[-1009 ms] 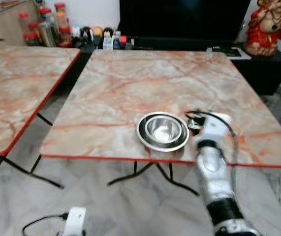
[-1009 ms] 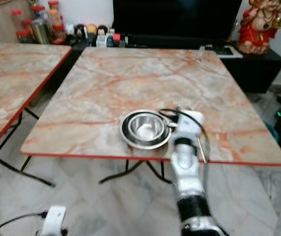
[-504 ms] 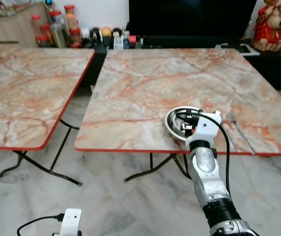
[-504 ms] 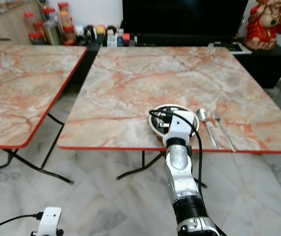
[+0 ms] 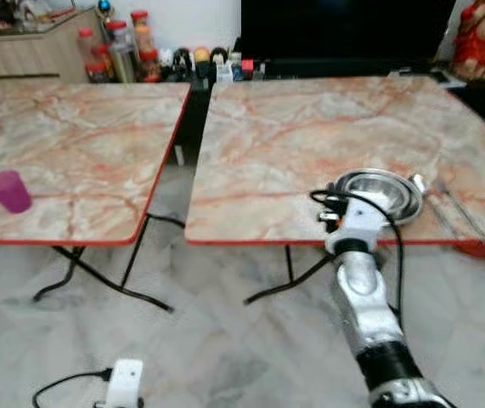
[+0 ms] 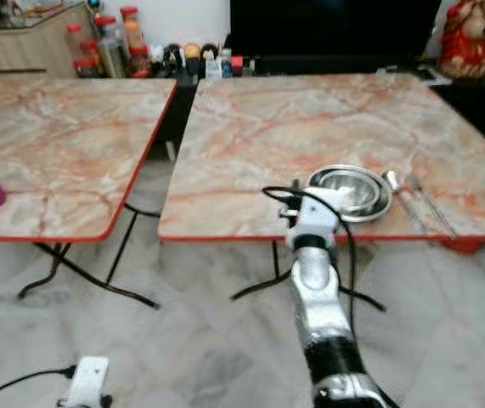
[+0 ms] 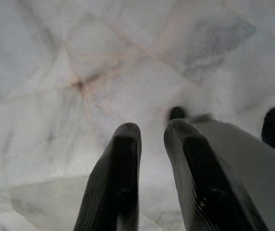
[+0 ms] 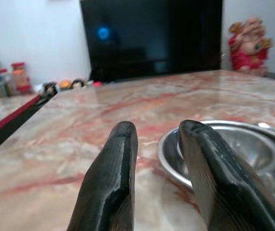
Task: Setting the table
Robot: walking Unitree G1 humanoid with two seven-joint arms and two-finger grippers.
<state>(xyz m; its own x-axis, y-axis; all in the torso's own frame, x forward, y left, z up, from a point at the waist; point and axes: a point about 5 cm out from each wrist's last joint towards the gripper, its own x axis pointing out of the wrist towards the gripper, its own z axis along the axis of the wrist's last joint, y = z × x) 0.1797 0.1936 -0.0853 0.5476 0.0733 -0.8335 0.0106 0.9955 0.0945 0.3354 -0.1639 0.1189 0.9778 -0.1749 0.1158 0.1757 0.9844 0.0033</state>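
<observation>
Right gripper (image 8: 156,168): empty, narrow gap, beside bowl (image 6: 349,192) at tabletop's (image 6: 250,136) near edge
Done: bowl, spoon (image 6: 395,182), fork (image 6: 429,202) laid
Left: cup (image 5: 8,190) on other table (image 5: 72,144), likely

I see two folding tables side by side, pink-orange marble-pattern tops, red edging: left table (image 5: 72,161), right table (image 5: 310,144). Black crossed metal legs (image 5: 98,276) under each. Narrow gap between them. Floor (image 5: 225,348) pale grey-white marble tile. Behind: large dark TV screen (image 5: 335,30) on low black cabinet (image 6: 471,93), white wall (image 5: 195,21), wooden sideboard (image 5: 30,55) at far left. Light even, indoor.
</observation>
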